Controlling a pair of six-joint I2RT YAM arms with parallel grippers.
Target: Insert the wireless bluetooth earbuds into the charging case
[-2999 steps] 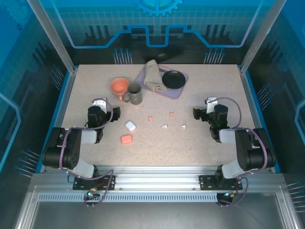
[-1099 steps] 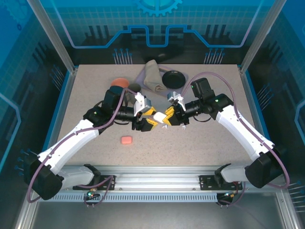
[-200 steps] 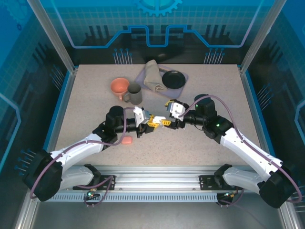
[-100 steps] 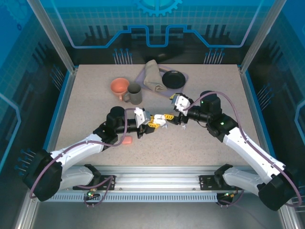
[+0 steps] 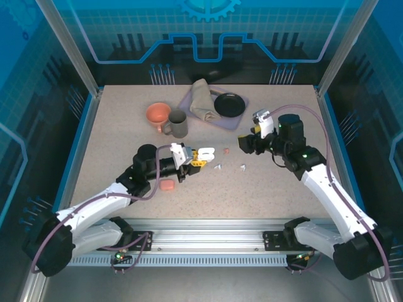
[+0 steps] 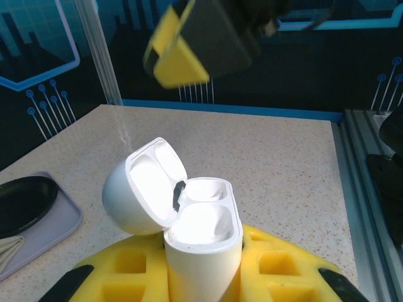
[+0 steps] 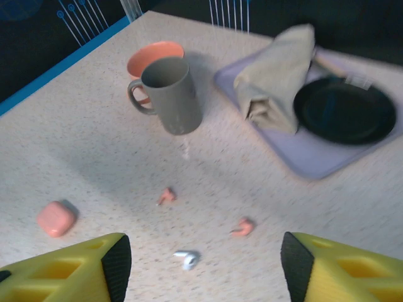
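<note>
My left gripper (image 5: 197, 156) is shut on the white charging case (image 6: 203, 234), held upright between its yellow fingers (image 6: 129, 270). The case's lid (image 6: 146, 189) is flipped open and both wells are bare. My right gripper (image 5: 242, 144) hangs to the right of the case, apart from it, jaws open with nothing between them (image 7: 206, 267). On the table below it lie two salmon-pink earbuds (image 7: 165, 195) (image 7: 243, 226) and a white earbud (image 7: 187, 258). From above, a pink earbud (image 5: 227, 151) and two white earbuds (image 5: 217, 167) (image 5: 243, 167) lie between the grippers.
A salmon-pink closed case (image 5: 167, 185) lies under the left arm. At the back stand a grey mug (image 5: 178, 124), an orange cup (image 5: 157, 114) and a lilac tray (image 5: 234, 119) with a folded cloth (image 5: 201, 100) and a black plate (image 5: 228, 104).
My right gripper has drawn back to the right, away from the case it was touching. The left gripper, still holding the case, has shifted slightly left.
</note>
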